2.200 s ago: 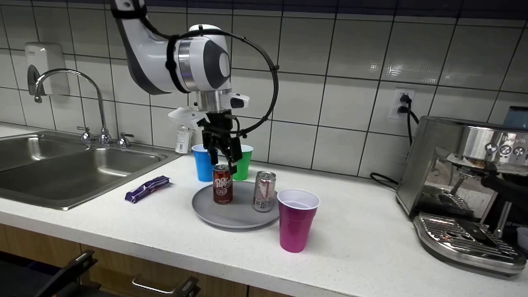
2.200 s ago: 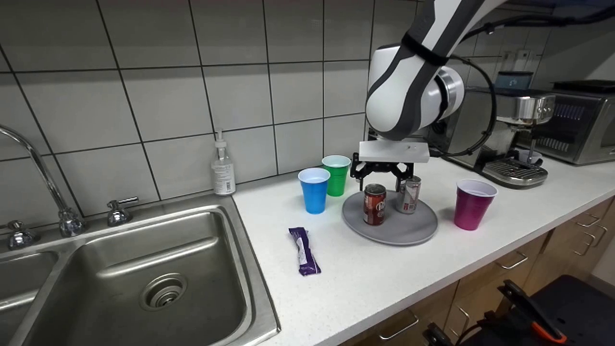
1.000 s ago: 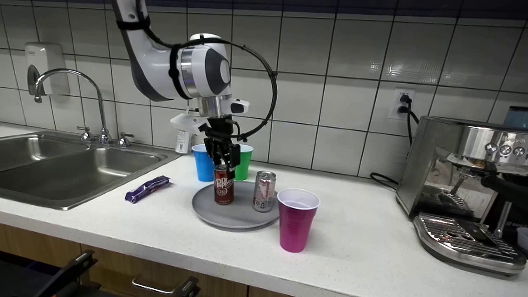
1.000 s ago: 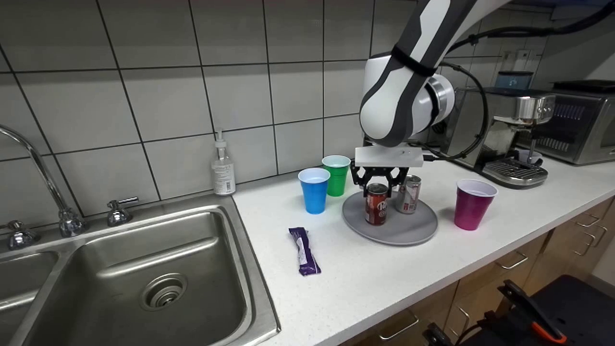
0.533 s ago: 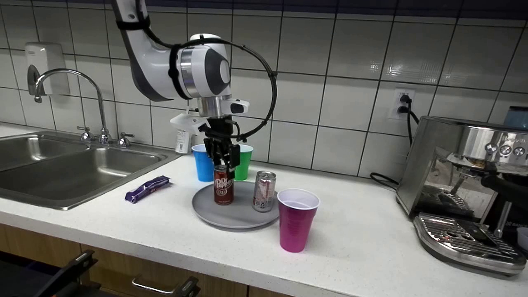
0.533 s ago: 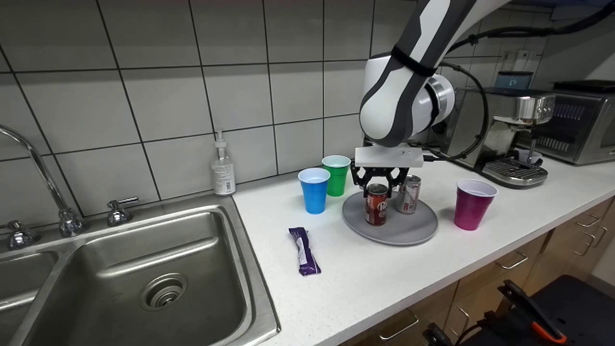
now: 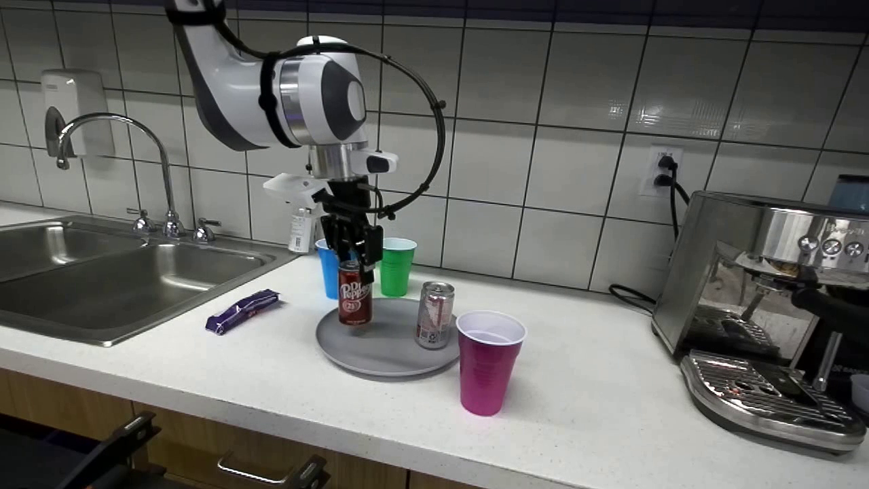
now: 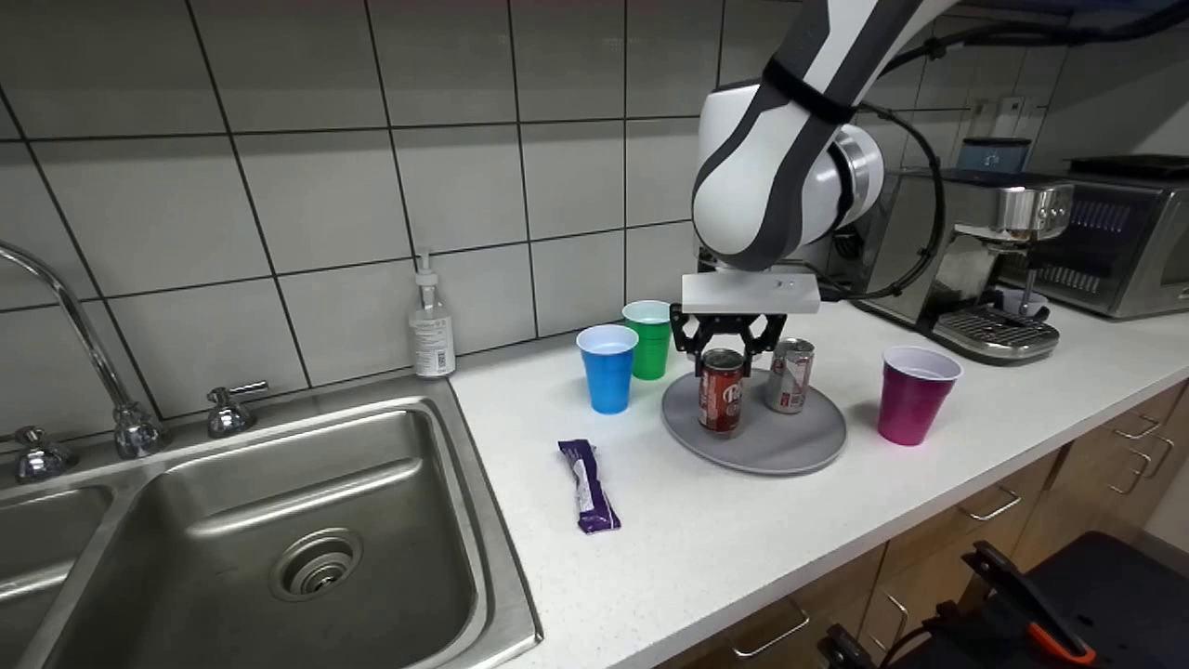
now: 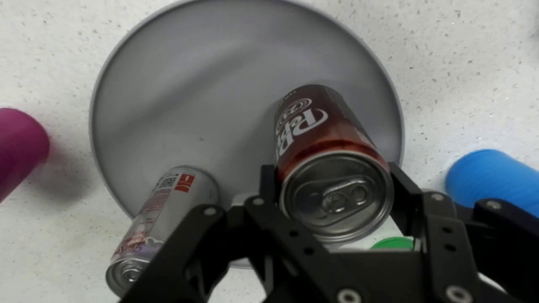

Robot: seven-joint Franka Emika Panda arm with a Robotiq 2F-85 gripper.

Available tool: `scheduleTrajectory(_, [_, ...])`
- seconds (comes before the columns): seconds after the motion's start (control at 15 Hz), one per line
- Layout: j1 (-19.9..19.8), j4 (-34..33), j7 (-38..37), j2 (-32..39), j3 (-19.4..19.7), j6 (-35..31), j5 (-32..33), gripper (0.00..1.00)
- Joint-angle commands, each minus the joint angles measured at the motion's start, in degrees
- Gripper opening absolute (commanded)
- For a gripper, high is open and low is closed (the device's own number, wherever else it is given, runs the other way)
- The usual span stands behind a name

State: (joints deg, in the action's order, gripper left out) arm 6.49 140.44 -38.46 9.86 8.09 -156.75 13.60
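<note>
In an exterior view, the sink (image 7: pixel 102 292) is noted leftmost, then a purple-wrapped bar (image 7: pixel 243 312), laid flat on the counter (image 7: pixel 577 380). Next is the blue cup (image 7: pixel 328 275), upright, off the gray plate (image 7: pixel 387 356) and partly hidden behind the gripper (image 7: pixel 354 275); it is found to the left of the gripper in both exterior views.

At the gripper, a Dr Pepper can (image 7: pixel 355 302) is held: the jaws are closed on its upper part, one to either side, and are spaced by the can's width. The governing relation is alignment. The can lies straight below, between the jaws, its long axis close to upright and roughly in line with the gripper's downward reach (in the wrist view its top end is seen nearest). Its base is placed over the plate, toward the blue cup's side; it is judged to be just clear of the surface, though the gap is slight.

Further right, the green cup (image 7: pixel 397 272) is seen upright behind the plate. A silver can (image 7: pixel 435 316) is stood upright on the plate, apart from the held can and to the right of it in both exterior views. The magenta cup (image 7: pixel 485 373) is placed near the plate, and the espresso machine (image 7: pixel 787 231) well apart, far right.
</note>
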Motion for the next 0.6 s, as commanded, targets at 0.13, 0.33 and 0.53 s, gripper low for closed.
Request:
scheduleTrajectory(0.13, [-0.45, 4.43, 6.08, -8.7, -5.12, 4.23, -4.58, 0.38])
scheduleTrajectory(0.33, [-0.36, 5.19, 8.65, -9.74, -7.66, 5.27, -7.48, 0.38])
scheduleTrajectory(0.53, [-0.19, 5.6, 11.14, -9.18, -9.63, 5.21, -10.57, 0.38])
